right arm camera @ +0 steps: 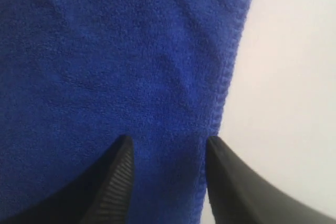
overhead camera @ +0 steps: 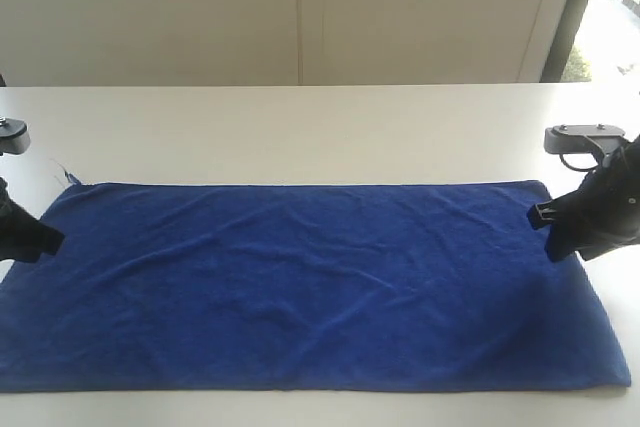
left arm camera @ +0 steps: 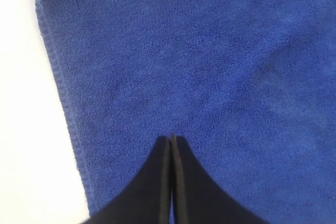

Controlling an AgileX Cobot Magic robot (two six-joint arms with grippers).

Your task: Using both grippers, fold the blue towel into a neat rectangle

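Towel (overhead camera: 310, 277) flat on table (overhead camera: 300, 127), likely soft and limp; I would pinch its hemmed corners. My left tool (left arm camera: 172, 137) is closed, right tool (right arm camera: 168, 145) parted over its edge.

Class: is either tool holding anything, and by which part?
Nothing is held: the left tool is shut empty over the flat blue towel; the right tool is open over its edge.

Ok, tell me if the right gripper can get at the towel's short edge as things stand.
Probably yes: the right gripper hangs open over the towel right at that edge, with nothing in between.
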